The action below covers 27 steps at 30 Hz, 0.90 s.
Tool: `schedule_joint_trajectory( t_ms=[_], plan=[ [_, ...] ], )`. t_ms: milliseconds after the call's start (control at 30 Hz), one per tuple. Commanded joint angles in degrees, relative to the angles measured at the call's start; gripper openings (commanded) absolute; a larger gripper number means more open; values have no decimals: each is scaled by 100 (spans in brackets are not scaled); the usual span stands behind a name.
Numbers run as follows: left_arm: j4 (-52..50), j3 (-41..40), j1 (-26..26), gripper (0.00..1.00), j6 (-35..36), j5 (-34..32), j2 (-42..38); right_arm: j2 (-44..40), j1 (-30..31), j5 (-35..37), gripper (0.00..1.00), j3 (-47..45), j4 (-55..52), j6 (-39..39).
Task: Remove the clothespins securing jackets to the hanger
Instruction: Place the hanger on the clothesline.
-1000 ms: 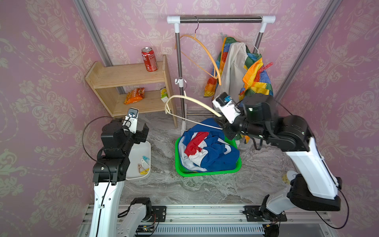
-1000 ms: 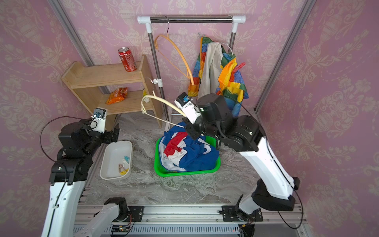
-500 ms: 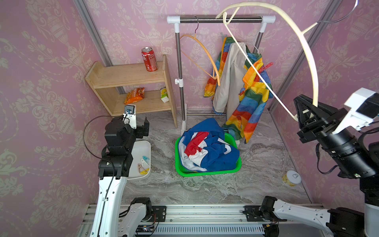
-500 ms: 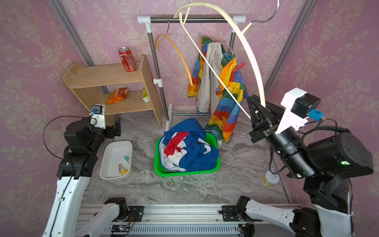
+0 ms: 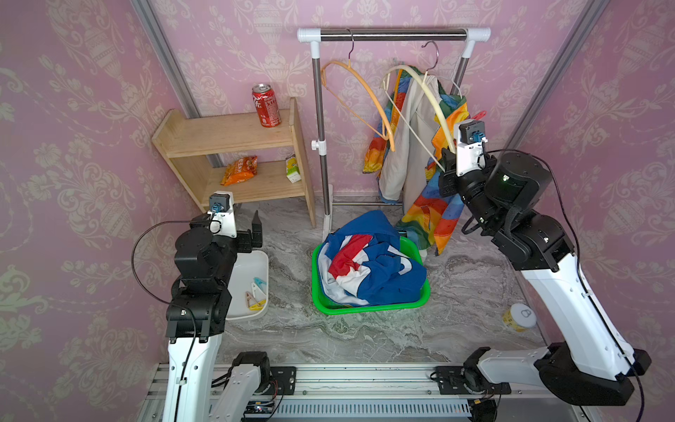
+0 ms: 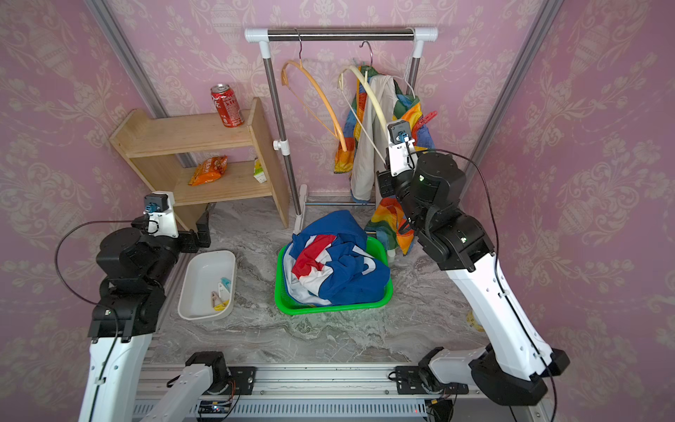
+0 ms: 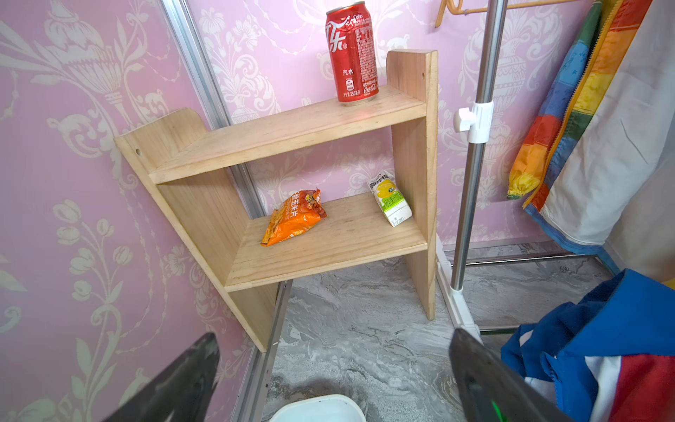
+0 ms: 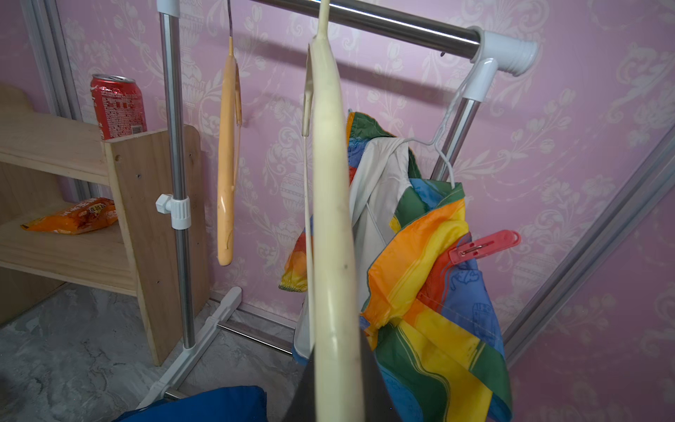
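Clothespins (image 5: pixel 256 296) in light blue, pale pink and yellow lie overlapped in the white tray (image 5: pixel 248 270), too small in both top views to sort apart. A red clothespin (image 8: pixel 482 246) is clipped on a fold of the rainbow jacket (image 8: pixel 420 263), its biting end buried in the cloth. The white wire hanger (image 8: pixel 443 160) carrying that jacket shows only its hook and neck; the rest is under fabric. In the right wrist view the cream hanger (image 8: pixel 330 219) fills the middle and hides most of the dark fingers behind it.

The right gripper (image 5: pixel 447 160) is clamped narrowly on the lower end of the cream hanger, whose hook is free, not yet on the rack rail (image 5: pixel 394 35). In a top view the red clothespin is near the gripper at about 1 o'clock, apart from it. The left gripper (image 7: pixel 328 365) is spread wide and holds nothing, hovering high above the tray's 12 o'clock end.

On the grey marbled floor (image 5: pixel 365 339), a green basket (image 5: pixel 365 311) holds the blue-red-white jacket (image 5: pixel 369 270). From the basket, the tray is at 9 o'clock, the rack at 12 and a wooden shelf (image 5: pixel 226 135) at 10. An orange hanger (image 5: pixel 361 91) hangs bare on the rail. Pink patterned wallpaper (image 5: pixel 73 146) covers the walls.
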Motion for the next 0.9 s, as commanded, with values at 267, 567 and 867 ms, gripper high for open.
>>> schedule_joint_trajectory(
  t_ms=[267, 567, 867],
  plan=[
    [-332, -197, -40, 99, -328, 107, -304, 1531, -251, -895, 0, 1464, 763, 441],
    [-640, -255, -40, 99, -340, -184, -589, 3968, -288, -1124, 0, 5232, -600, 378],
    [-831, -276, -37, 99, -392, -399, -793, 4353, -688, -1532, 0, 5169, -286, 1199]
  ],
)
